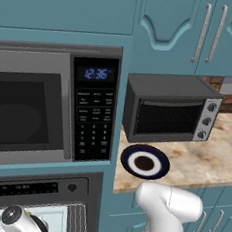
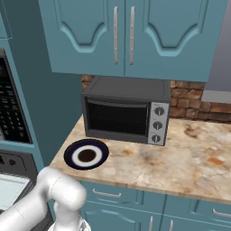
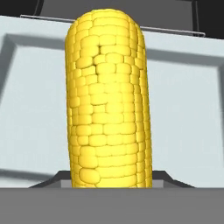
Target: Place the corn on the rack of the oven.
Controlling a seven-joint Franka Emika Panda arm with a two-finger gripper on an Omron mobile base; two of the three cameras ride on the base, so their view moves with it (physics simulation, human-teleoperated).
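The bright yellow corn (image 3: 109, 105) stands lengthwise right in front of the hand camera. It rises between the two dark fingertips (image 3: 54, 180) of my gripper (image 3: 111, 181), which is shut on the corn. Behind it lies the flat pale tray (image 3: 183, 113) of the rack, with a thin wire (image 3: 175, 30) along its far edge. From the left base view, my wrist (image 1: 20, 222) reaches down into the open oven (image 1: 31, 186), below the black control strip. It hangs over the pale tray (image 1: 55, 216) and the dark rack wires (image 1: 78, 220). The oven (image 2: 13, 163) sits at the left edge of the right base view.
A blue-rimmed plate (image 1: 144, 162) (image 2: 86, 154) with a dark centre sits bare on the marble counter (image 1: 209, 157). Behind the plate stands a black toaster oven (image 1: 171, 113) (image 2: 124, 115). Above the oven is the microwave (image 1: 38, 105). Teal cabinets (image 2: 126, 36) hang overhead.
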